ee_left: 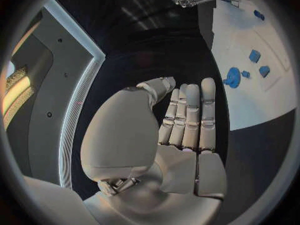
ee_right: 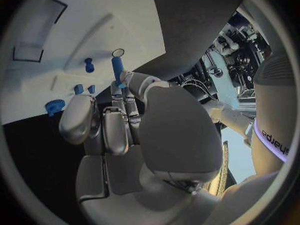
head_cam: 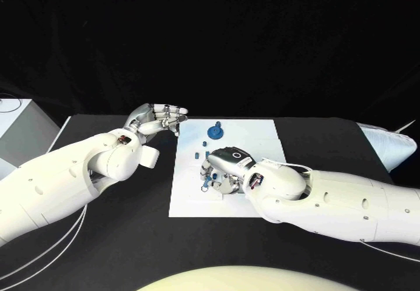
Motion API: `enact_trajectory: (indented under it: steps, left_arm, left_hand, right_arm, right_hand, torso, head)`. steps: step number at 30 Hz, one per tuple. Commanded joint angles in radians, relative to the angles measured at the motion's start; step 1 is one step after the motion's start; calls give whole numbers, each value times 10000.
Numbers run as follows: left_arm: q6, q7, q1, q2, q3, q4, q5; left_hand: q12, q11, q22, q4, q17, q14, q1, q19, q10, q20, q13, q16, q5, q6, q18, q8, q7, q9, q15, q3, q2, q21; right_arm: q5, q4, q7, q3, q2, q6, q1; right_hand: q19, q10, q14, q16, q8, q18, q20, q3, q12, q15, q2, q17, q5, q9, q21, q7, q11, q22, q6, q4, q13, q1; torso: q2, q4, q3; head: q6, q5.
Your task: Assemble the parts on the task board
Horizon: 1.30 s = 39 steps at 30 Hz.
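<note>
The white task board [head_cam: 254,136] lies in the middle of the black table. My right hand [head_cam: 226,171] hovers low over its near left part and pinches a blue peg [ee_right: 117,69] between thumb and finger, the peg's tip close to a small round hole [ee_right: 118,52] in the board. A blue gear [head_cam: 216,130] stands near the board's far edge, with small blue pieces [head_cam: 205,143] beside it. My left hand [head_cam: 162,118] is raised off the board's far left corner. It holds nothing, and its fingers [ee_left: 190,115] lie straight side by side.
A white box [head_cam: 17,133] stands at the table's left edge and a pale bag [head_cam: 389,142] lies at the right. Cables [head_cam: 53,245] trail under my left arm. More blue pieces [ee_left: 254,55] sit on the board [ee_left: 250,102] on the near side of the gear [ee_left: 232,77].
</note>
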Motion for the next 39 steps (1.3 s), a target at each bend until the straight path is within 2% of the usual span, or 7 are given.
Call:
enact_trajectory:
  steps: [1,17,29,39]
  left_arm:
    - [174,34,3,12,7,32,65]
    - [195,13,3,-23,6,45,65]
    - [207,-14,3,-53,6,53,65]
    - [210,-30,3,-76,6,58,64]
  left_hand:
    - [42,-10,-15,42,-15,-36,-36,52,-44,-6,14,-32,-14,46,157,37,2,-10,-23,-25,97,-46]
    - [42,-10,-15,42,-15,-36,-36,52,-44,-6,14,-32,-14,46,157,37,2,-10,-23,-25,97,-46]
    - [42,-10,-15,42,-15,-36,-36,52,-44,-6,14,-32,-14,46,157,37,2,-10,-23,-25,97,-46]
    - [54,-13,-33,71,-19,-35,-42,60,-54,-6,13,-34,-14,49,157,54,-3,-19,-25,-41,105,-72]
  right_arm:
    - [-226,-20,64,-9,56,201,-91]
    - [-490,-161,-142,-13,244,-53,-294]
    - [-692,-369,-221,-13,341,20,-343]
    - [-708,-533,-115,-28,430,354,-388]
  right_hand:
    - [-18,833,224,18,61,-81,-72,10,52,-61,85,-8,69,13,6,11,-597,-10,24,-64,438,12]
    - [-18,836,228,28,62,-83,-72,55,34,-57,89,14,109,26,14,18,-591,4,14,-129,459,-17]
    - [-18,836,228,28,62,-83,-72,55,34,-57,89,14,109,26,14,18,-591,4,14,-129,459,-17]
    - [-15,841,231,34,66,-85,-71,80,23,-55,85,25,131,36,28,22,-587,21,13,-170,473,-43]
  torso:
    - [4,-4,13]
    - [11,7,7]
    - [12,2,8]
    - [9,-3,7]
  head:
    - [-13,6]
    - [-88,49]
    - [-125,53]
    - [-191,74]
